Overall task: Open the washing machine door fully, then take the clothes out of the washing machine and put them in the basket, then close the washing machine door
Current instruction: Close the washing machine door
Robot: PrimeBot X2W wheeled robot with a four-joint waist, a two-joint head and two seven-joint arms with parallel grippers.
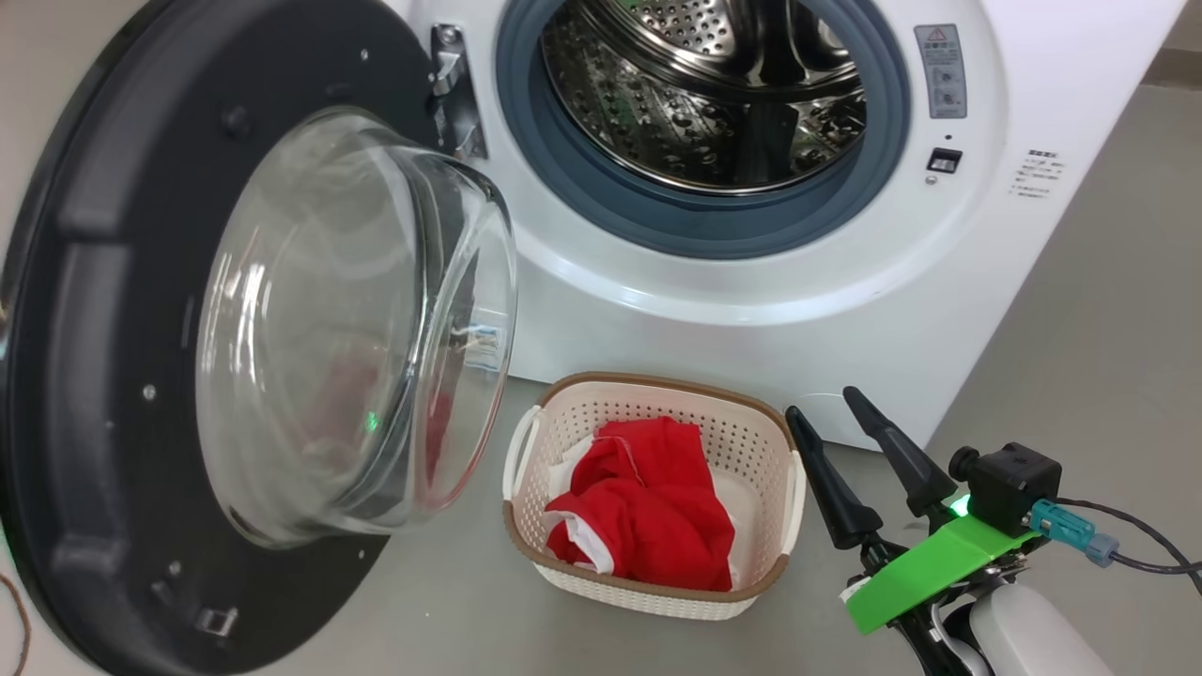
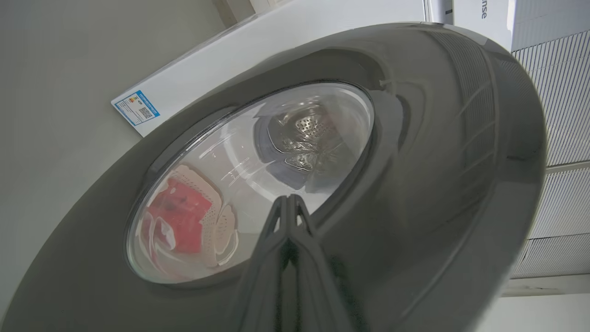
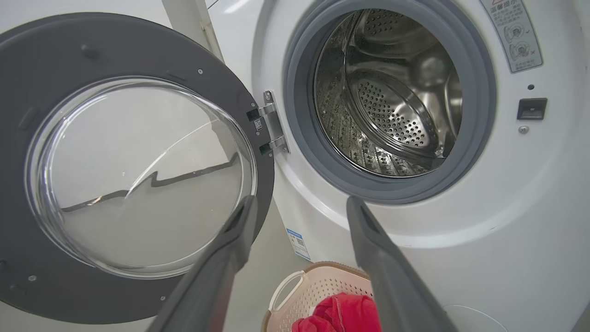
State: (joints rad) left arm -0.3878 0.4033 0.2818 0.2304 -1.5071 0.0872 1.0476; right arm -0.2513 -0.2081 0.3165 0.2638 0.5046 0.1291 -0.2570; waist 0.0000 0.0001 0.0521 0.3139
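Washing machine door [image 1: 263, 329]: swung wide to the left of the opening and hanging on its hinge [image 1: 455, 94], with the inner side and the bulging glass bowl facing the head camera.

Clothes [image 1: 648, 507]: red fabric with white trim, bunched in a heap inside the basket [image 1: 657, 593] and reaching up to about the level of its rim.

Basket: stands on the grey floor [image 1: 1080, 329] directly in front of the washing machine [image 1: 751, 310], below the opening and just right of the door's lower edge.

Washing machine: the opening is uncovered, with a grey-blue rubber seal [image 1: 601, 188] around it and the perforated steel drum [image 1: 704, 94] visible behind. There is a blue label sticker [image 3: 297, 242] low on the front, near the hinge side.

Left gripper [image 2: 288, 203]: fingers pressed together with nothing between them. In the left wrist view the tips are at the outer face of the door, by the lower edge of the glass window. Whether they touch the door cannot be told.

Right gripper [image 1: 822, 404]: fingers spread apart and empty. It sits just right of the basket, above the floor, with the tips pointing toward the machine's front. A green bracket [image 1: 930, 563] sits behind the fingers.
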